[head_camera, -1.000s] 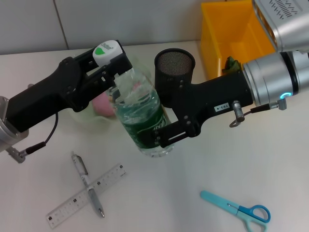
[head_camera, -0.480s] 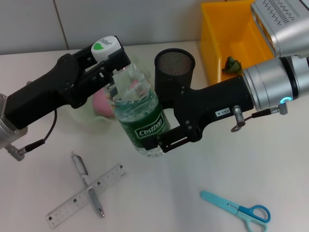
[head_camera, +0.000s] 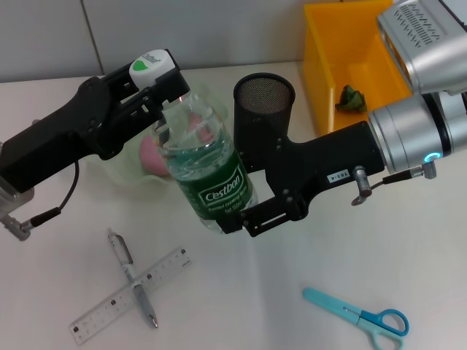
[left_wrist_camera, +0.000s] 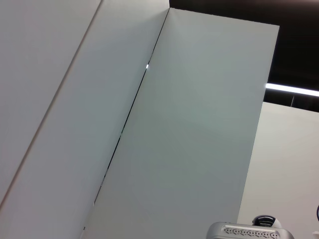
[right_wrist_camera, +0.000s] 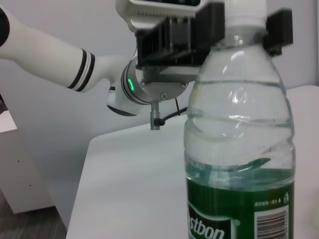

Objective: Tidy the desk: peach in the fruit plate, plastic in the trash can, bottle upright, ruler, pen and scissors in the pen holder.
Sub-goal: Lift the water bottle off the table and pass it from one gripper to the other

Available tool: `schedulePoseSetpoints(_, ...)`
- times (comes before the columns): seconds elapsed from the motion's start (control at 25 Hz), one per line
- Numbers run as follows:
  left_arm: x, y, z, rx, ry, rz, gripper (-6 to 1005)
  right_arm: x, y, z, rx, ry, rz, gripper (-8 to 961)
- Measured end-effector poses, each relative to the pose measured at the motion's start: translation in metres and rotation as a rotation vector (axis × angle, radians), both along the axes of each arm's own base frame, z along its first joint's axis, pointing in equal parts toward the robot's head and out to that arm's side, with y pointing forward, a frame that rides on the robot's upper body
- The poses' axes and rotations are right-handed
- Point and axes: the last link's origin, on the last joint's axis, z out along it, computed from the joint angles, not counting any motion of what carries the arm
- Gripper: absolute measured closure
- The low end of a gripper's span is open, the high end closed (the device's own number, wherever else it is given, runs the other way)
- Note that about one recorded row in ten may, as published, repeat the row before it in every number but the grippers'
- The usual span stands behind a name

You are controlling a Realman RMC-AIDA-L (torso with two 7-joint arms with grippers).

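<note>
The left arm holds one bottle (head_camera: pixel 206 175) over the white surface (head_camera: pixel 292 292). The left claw (head_camera: pixel 162 93) is clamped on the bottle's neck just under the white cap, which the right wrist view shows clearly between the black fingers (right_wrist_camera: pixel 279 27). The right claw (head_camera: pixel 244 211) is open by the lower body of the bottle, at the green label, with one finger (head_camera: pixel 266 216) across the base. The bottle stands close to upright, leaning slightly, with its cap end toward the left claw and its base toward the right claw. The base does not touch the surface.

Just behind the bottle, beneath the left claw, sits a pale fruit plate (head_camera: pixel 128 171) holding a pink peach (head_camera: pixel 151 154). Directly behind the right claw stands the black mesh pen holder (head_camera: pixel 263 102), touching or very near that arm's black housing. Farther behind the right arm is the orange trash can (head_camera: pixel 343 55), with a small green scrap (head_camera: pixel 351 98) inside it.

In front of the left claw, well apart from the bottle, a clear ruler (head_camera: pixel 131 294) lies flat with a pen (head_camera: pixel 133 277) crossing over it. In front of the right claw, also well apart, blue scissors (head_camera: pixel 357 316) lie flat near the surface's near edge.
</note>
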Motion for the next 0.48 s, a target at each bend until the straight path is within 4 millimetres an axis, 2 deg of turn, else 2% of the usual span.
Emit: schedulePoseSetpoints(0.48, 0.0003, -0.0001, 0.0025, 0.006, -0.012, -0.002, 559, 0.0063, -0.0010, -0.0027, -0.006, -0.022, -0.017, 182)
